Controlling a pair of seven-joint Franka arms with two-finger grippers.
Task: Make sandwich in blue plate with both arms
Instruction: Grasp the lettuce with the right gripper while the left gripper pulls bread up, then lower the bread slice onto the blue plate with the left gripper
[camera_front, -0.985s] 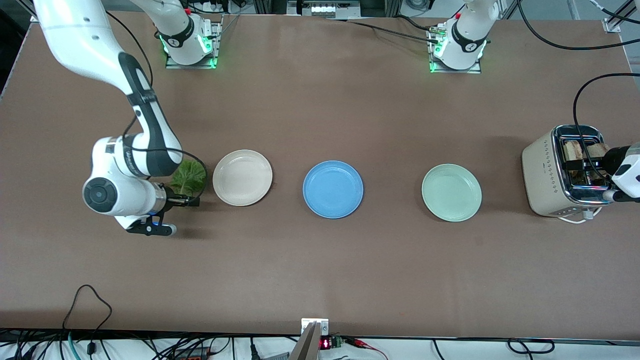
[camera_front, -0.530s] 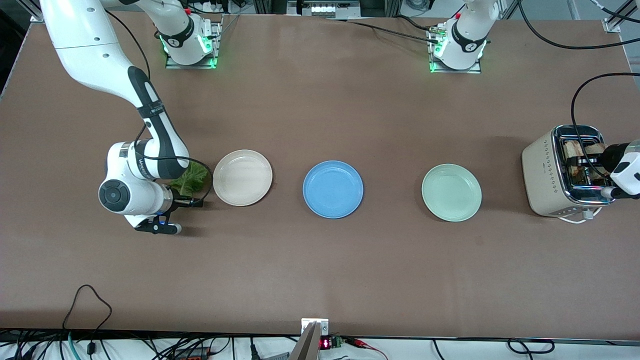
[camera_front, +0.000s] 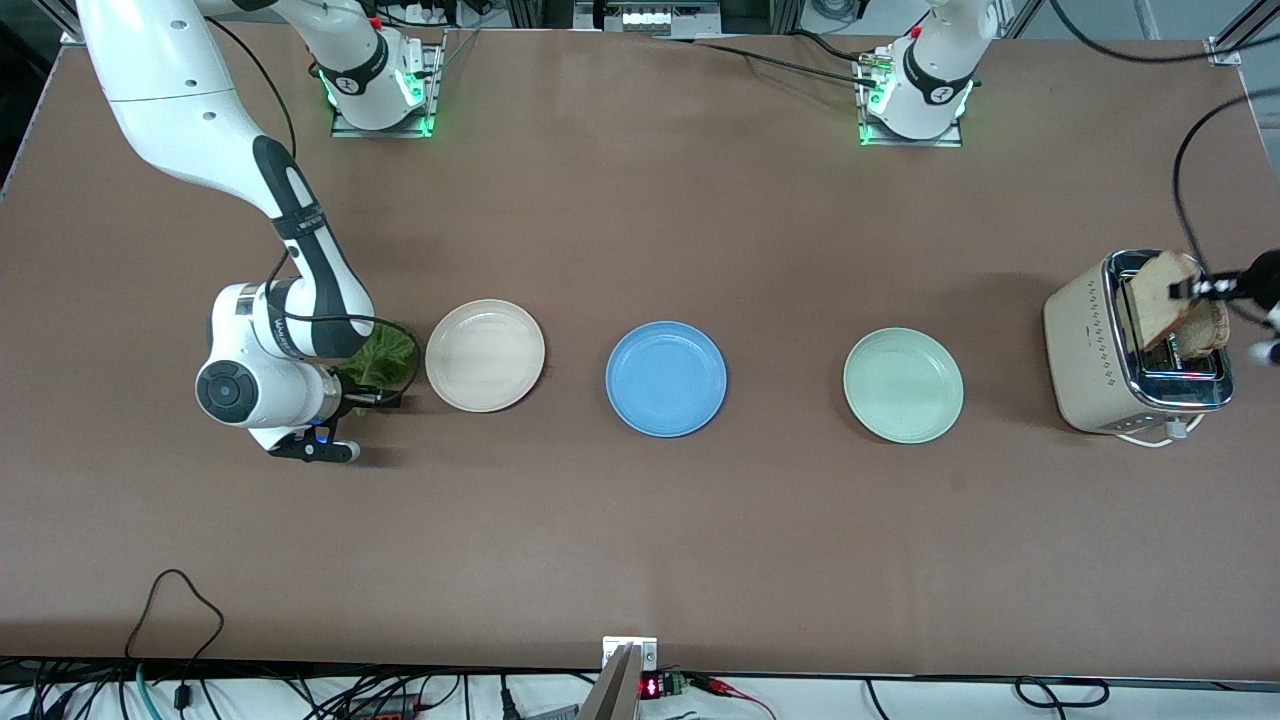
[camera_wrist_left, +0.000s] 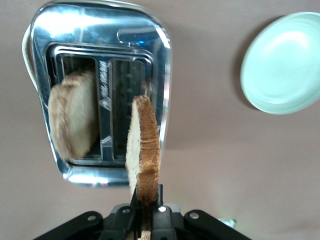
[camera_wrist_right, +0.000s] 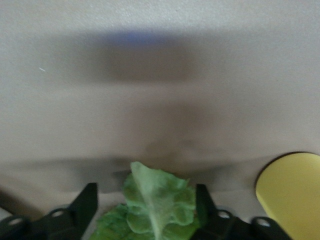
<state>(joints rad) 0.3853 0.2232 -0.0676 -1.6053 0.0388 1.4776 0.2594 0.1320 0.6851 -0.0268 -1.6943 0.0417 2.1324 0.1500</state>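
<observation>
The blue plate lies bare at the table's middle. My left gripper is shut on a toast slice and holds it on edge above the cream toaster. In the left wrist view the gripper pinches the slice by its crust over the toaster. A second slice stands in a slot. My right gripper is low over the table, open, straddling a green lettuce leaf. The leaf lies between its spread fingers.
A cream-white plate lies beside the lettuce, toward the blue plate; its edge shows in the right wrist view. A mint-green plate lies between the blue plate and the toaster, also in the left wrist view.
My left gripper has lifted the toast slice up out of the toaster slot. My right arm shifted a little toward the cream plate and then stayed over the lettuce.
</observation>
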